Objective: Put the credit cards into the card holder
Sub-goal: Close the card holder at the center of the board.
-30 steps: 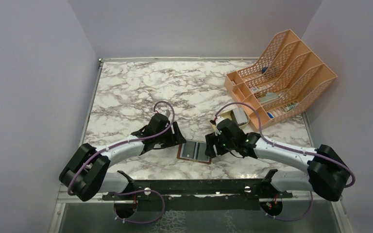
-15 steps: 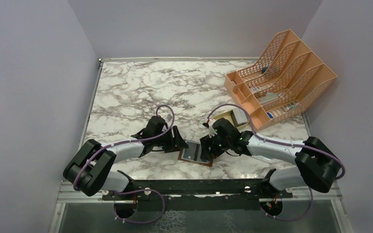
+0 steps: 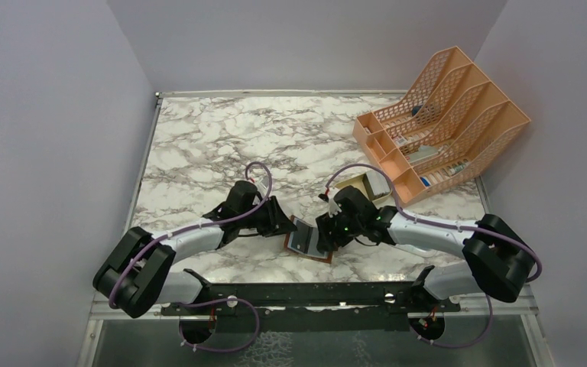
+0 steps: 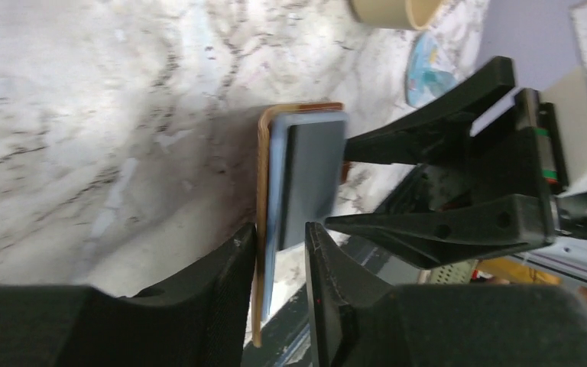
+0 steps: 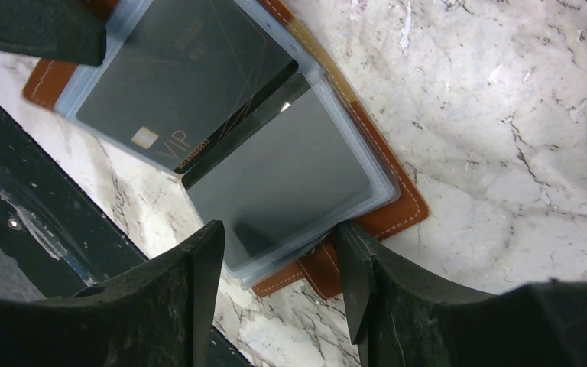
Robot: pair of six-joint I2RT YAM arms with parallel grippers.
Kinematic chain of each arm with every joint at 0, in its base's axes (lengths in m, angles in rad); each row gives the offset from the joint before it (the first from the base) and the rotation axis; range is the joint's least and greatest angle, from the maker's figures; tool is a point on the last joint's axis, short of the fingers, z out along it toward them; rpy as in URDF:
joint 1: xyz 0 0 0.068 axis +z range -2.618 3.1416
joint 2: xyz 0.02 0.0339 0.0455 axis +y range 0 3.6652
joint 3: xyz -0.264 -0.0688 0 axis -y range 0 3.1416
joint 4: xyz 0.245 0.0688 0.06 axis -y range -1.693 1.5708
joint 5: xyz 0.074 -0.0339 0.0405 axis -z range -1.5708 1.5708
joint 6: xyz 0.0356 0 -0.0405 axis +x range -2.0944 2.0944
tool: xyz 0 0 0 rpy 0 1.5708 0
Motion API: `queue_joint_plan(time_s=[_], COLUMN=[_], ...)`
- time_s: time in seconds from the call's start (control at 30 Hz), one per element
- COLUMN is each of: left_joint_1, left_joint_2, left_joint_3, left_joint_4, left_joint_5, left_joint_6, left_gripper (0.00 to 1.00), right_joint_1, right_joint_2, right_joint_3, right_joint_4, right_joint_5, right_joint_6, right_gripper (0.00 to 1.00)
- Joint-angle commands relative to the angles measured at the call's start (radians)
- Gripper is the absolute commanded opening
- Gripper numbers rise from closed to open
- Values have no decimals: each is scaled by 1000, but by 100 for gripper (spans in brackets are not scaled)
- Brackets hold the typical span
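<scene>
Left jaws, narrow, are closing around the raised left flap of the card holder (image 3: 306,240). Right jaws, wide, straddle its sleeves, one holding a dark card (image 5: 176,92). Beyond the holder: tan tray (image 3: 356,183), orange file rack (image 3: 443,122).

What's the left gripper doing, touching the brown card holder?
Touching. Left wrist view: the card holder flap is between the closing fingers of the left gripper, still with a gap.

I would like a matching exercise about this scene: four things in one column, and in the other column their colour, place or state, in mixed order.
1 card holder
2 VIP card
3 file rack
4 right gripper

a orange, at the far right
b tucked inside the holder
c jaws open
d brown leather, unfolded

Pairs: 1-d, 2-b, 3-a, 4-c
</scene>
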Motion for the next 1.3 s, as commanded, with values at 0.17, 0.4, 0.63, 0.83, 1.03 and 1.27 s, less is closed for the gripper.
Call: queue_joint_plan(time_s=[0.17,0.4,0.63,0.83,1.03,1.27], left_joint_1=[-10,-7,37,98,150,179], left_joint_2=[-28,-19,-47,-44,-35,-23], left_joint_3=[-5,55,185,207,211,205], left_joint_4=[112,-61,-339,-404,-430,-423], left_joint_5=[99,15,-97,-76,-50,-25], left_joint_6=[-40,47,257,315,353,353], left_gripper=[23,0,0,0,0,0], right_joint_1=[7,6,7,7,22,37], right_joint_2=[-55,-51,-58,55,141,180], right_joint_3=[-15,27,93,168,194,209], right_joint_4=[50,2,36,-47,-48,-43], right_joint_5=[0,-1,-4,0,-11,-4], right_joint_6=[48,-20,-160,-355,-482,-588], right_gripper=[55,53,46,47,47,47])
